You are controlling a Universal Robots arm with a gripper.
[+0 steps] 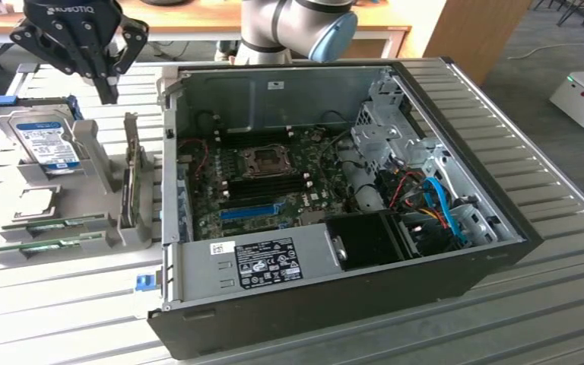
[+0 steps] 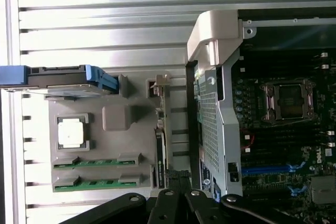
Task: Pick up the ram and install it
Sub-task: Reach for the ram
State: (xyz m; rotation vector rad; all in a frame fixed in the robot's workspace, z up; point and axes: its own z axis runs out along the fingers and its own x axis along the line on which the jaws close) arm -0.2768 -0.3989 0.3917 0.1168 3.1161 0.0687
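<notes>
Hand [image 1: 109,91], black, angular, clenched empty; thin green ram [image 1: 57,225] stands in grey tray [image 1: 43,258].

Open PC case [image 1: 373,304] is lying on the slatted table [image 1: 556,289]. Hard drive [image 1: 51,141] is standing upright in a grey rack [image 1: 94,163] beside it.

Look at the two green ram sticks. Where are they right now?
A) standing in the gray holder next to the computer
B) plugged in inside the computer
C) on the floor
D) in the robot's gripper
A: both ram sticks stand on edge in the gray holder beside the open computer case, and the gripper hangs shut and empty above them.
</notes>
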